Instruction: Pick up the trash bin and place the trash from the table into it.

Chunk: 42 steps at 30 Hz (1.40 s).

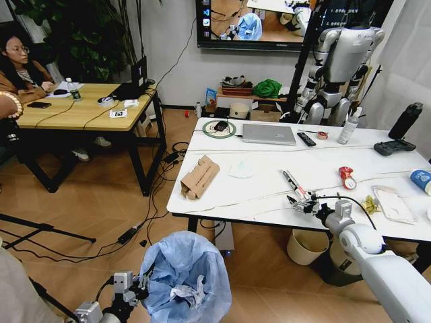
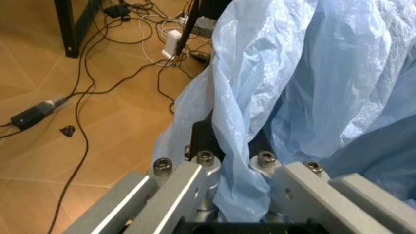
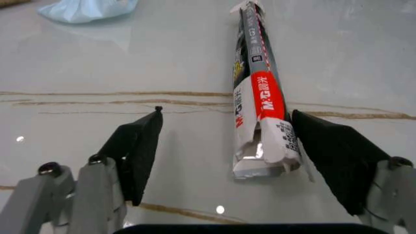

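Observation:
The trash bin [image 1: 185, 276], lined with a crinkly light-blue bag [image 2: 312, 87], stands on the floor in front of the table [image 1: 262, 192]. My left gripper [image 1: 135, 288] [image 2: 231, 163] is shut on its rim and bag. My right gripper [image 1: 301, 202] [image 3: 227, 146] is open low over the table's front, its pads either side of the near end of a long narrow black, red and white carton [image 1: 294, 184] [image 3: 256, 92]. More trash lies on the table: torn cardboard box [image 1: 199, 177], white tissue [image 1: 241, 168], red can [image 1: 346, 177], yellow wrapper [image 1: 369, 204], clear package [image 1: 392, 204], blue cup [image 1: 421, 180].
A laptop [image 1: 269, 134], remote [image 1: 306, 139], spray bottle [image 1: 349, 126], black bottle [image 1: 406, 121] and game controller [image 1: 394, 147] sit along the table's far side. A cream bin [image 1: 307, 246] stands under it. Cables [image 2: 85, 83] run over the floor; a wooden desk [image 1: 74, 111] is far left.

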Available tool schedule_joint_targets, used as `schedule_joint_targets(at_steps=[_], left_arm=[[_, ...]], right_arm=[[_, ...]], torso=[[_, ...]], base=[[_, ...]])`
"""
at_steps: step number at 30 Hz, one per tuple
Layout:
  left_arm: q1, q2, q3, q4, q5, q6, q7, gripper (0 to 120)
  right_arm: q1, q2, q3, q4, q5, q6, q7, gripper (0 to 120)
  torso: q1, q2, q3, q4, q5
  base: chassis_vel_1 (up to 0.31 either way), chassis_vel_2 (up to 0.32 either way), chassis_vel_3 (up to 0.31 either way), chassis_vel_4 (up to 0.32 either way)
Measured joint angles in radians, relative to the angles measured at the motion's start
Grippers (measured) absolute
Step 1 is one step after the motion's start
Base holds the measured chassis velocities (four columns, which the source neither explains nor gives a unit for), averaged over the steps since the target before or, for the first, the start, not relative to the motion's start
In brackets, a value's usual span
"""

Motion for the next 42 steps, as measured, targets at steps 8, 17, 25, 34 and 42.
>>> schedule_joint_targets(at_steps=[8, 17, 25, 34, 42], left_arm=[[0.004, -0.004, -0.002, -0.002, 0.004, -0.001, 0.0, 0], [0.005, -0.009, 0.001, -0.005, 0.01, -0.004, 0.002, 0], [0.002, -0.007, 0.004, -0.003, 0.01, -0.005, 0.004, 0], [-0.003, -0.005, 0.008, 0.0, 0.009, -0.005, 0.004, 0], [-0.007, 0.013, 0.023, 0.002, 0.005, -0.004, 0.004, 0]], right_arm=[[0.001, 0.002, -0.002, -0.013, 0.0, 0.001, -0.004, 50], [0.012, 0.004, -0.003, -0.038, 0.001, -0.002, -0.003, 15], [0.014, 0.007, 0.002, -0.05, -0.001, -0.002, -0.004, 0], [0.0, 0.004, 0.012, -0.037, 0.002, 0.011, -0.019, 0], [-0.088, -0.032, 0.072, 0.154, 0.09, 0.076, -0.106, 0]], torso=[[0.0, 0.0, 0.0, -0.0001, 0.0], [0.0, 0.0, 0.0, 0.0, -0.0002], [0.0, 0.0, 0.0, 0.0, -0.0003], [0.0, 0.0, 0.0, -0.0003, 0.0], [0.0, 0.0, 0.0, -0.0003, -0.0002]], base=[[0.0, 0.0, 0.0, 0.0], [0.0, 0.0, 0.0, 0.0], [0.0, 0.0, 0.0, 0.0], [0.0, 0.0, 0.0, 0.0], [0.0, 0.0, 0.0, 0.0]])
